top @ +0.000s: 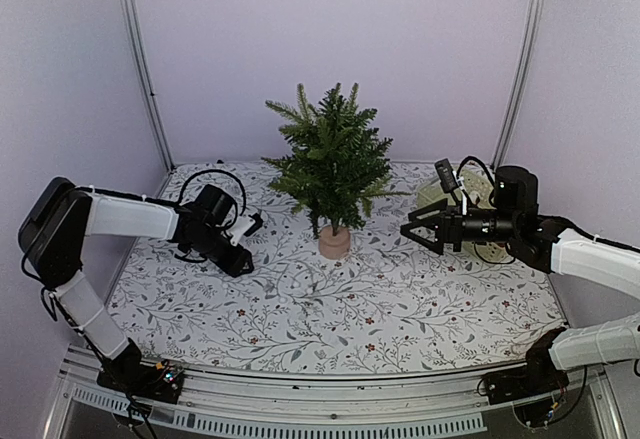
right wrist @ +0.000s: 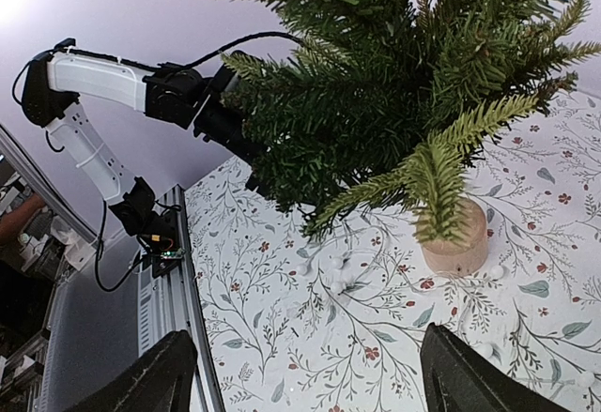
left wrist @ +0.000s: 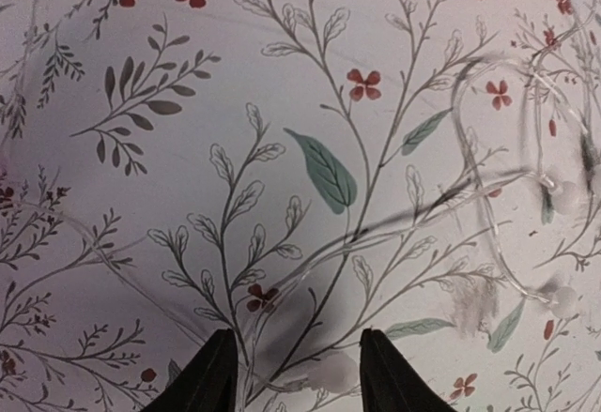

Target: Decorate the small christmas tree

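Reaching for light string (left wrist: 562, 296) near bench (top: 420, 309) centre.
Hovering left fingers (top: 244, 264) half-open and right fingers (top: 416, 233) wide, both empty; risking taut string toppling the small christmas tree (top: 330, 164).

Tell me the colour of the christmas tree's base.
The base is tan; clearest in the right wrist view.

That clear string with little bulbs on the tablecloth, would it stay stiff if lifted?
Probably floppy: the clear string lies in loose loops on the tablecloth. Likely light, being thin wire with tiny bulbs. It may snag on the small christmas tree needles nearby.
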### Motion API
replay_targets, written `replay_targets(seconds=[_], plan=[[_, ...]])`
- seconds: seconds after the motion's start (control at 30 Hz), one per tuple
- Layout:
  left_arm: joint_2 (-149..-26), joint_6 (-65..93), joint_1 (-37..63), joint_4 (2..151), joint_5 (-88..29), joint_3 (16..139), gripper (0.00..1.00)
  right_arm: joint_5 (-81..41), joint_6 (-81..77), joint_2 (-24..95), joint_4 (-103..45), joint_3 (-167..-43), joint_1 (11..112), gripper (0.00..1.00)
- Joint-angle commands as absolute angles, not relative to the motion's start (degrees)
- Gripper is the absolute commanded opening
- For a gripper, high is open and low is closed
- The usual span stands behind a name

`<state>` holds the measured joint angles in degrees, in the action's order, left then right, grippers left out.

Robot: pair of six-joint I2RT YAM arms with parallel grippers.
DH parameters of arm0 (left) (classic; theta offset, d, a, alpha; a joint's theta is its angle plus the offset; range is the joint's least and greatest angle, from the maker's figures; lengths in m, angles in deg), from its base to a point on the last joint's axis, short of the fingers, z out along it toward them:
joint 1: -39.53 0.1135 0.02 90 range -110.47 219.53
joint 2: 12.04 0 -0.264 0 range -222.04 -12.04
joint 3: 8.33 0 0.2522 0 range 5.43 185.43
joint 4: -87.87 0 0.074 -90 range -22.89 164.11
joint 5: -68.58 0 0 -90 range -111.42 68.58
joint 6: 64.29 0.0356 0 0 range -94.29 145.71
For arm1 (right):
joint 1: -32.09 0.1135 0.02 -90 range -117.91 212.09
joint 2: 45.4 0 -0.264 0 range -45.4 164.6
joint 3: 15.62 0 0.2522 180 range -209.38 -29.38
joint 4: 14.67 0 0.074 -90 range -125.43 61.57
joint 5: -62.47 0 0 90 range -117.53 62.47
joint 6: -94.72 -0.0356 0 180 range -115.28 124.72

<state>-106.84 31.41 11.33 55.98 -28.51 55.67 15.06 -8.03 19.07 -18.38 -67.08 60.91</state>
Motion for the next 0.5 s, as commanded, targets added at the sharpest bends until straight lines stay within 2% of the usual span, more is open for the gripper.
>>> replay_targets(seconds=[0.0,0.27,0.47], plan=[[-108.75,31.66,12.27,53.64,-28.24,57.88,0.46,15.96,-8.46,18.93,-16.61,-66.56,60.65,0.86],[-113.68,30.15,13.08,52.36,-22.4,58.73,0.29,16.48,-8.66,19.54,-15.95,-66.9,60.59,0.86],[-114.2,29.94,11.18,51.09,-22.75,58.57,0.08,16.39,-8.54,19.5,-15.98,-67.0,60.65,0.86]])
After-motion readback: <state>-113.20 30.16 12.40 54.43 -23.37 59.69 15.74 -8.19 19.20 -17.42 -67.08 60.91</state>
